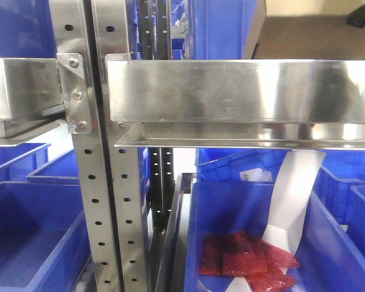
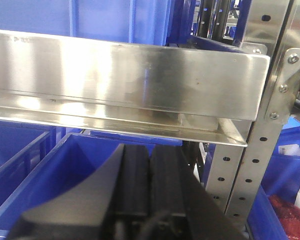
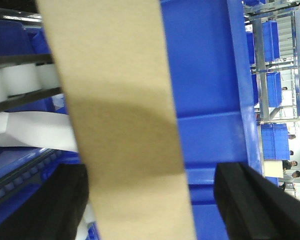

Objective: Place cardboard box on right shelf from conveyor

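The cardboard box (image 3: 120,100), plain tan, fills the middle of the right wrist view in front of a blue bin wall. My right gripper (image 3: 152,172) is open around it: the left finger (image 3: 55,205) lies against the box's side, and the right finger (image 3: 245,200) stands apart with blue showing in the gap. In the front view the right shelf (image 1: 231,91) shows its shiny steel lip, and a tan-brown surface (image 1: 310,36) rises behind it at top right. My left gripper (image 2: 149,152) is shut on nothing below the left steel shelf (image 2: 125,75). The conveyor is out of view.
A perforated steel upright (image 1: 91,182) separates the two shelves. Blue bins (image 1: 30,237) sit under both shelves; the right one (image 1: 347,267) holds red packets (image 1: 249,258) and a white strip (image 1: 292,201). More blue bins (image 3: 270,85) stand on distant racks.
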You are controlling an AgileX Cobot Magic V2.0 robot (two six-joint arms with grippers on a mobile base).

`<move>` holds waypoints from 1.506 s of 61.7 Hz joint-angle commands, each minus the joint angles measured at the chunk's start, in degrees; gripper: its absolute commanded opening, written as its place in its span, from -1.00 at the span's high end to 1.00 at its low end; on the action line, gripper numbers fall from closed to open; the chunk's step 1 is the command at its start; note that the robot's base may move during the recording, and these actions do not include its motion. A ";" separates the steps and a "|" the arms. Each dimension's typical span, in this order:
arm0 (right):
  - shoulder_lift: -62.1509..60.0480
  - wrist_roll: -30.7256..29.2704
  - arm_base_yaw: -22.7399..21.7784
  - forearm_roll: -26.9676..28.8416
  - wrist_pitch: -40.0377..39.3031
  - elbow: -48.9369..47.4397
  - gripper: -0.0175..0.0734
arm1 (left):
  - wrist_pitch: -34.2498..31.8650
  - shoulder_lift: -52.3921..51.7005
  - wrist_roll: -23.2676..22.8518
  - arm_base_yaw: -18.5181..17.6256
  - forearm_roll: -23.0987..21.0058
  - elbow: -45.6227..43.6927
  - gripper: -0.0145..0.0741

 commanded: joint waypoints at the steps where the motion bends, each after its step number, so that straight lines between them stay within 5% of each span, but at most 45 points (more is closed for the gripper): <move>1: -3.98 0.32 0.24 -0.81 -1.49 0.24 -0.72 | -4.68 -0.40 -0.16 0.16 -0.26 -0.16 0.94; 15: -10.13 0.32 0.24 3.74 -1.02 5.07 -0.72 | -4.68 -0.40 -0.16 0.16 -0.26 -0.16 0.94; 24: -14.70 0.32 -0.25 13.46 0.88 6.53 -0.60 | -4.68 -0.40 -0.16 0.16 -0.26 -0.16 0.94; 39: -22.16 0.91 -7.79 35.92 5.82 8.49 0.60 | -4.68 -0.40 -0.16 0.16 -0.26 -0.16 0.94; 59: -33.21 6.75 -16.23 60.14 -4.58 22.87 0.56 | -4.68 -0.40 -0.16 0.16 -0.26 -0.16 0.94; 93: -64.25 7.19 -16.17 63.93 -0.45 40.30 0.56 | -4.68 -0.40 -0.16 0.16 -0.26 -0.16 0.94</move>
